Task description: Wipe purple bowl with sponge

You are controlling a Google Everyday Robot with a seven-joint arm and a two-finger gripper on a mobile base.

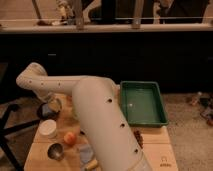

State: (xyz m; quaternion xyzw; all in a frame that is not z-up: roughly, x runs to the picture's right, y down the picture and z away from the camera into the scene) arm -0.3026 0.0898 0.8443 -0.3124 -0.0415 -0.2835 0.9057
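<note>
The dark gripper (53,103) is being held at the round purple bowl (44,112) on the wooden table's (156,149) left, and its grip cannot be told.

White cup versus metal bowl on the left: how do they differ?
The cup is white, matte and taller; the metal bowl is grey, shiny and low. The cup sits farther back, nearer the tool at the left rear; the metal bowl is near the front edge. Both are round.

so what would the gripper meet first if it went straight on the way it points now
Probably the purple bowl: the gripper hangs just above it at the left side of the table, pointing down, though depth is unclear.
</note>
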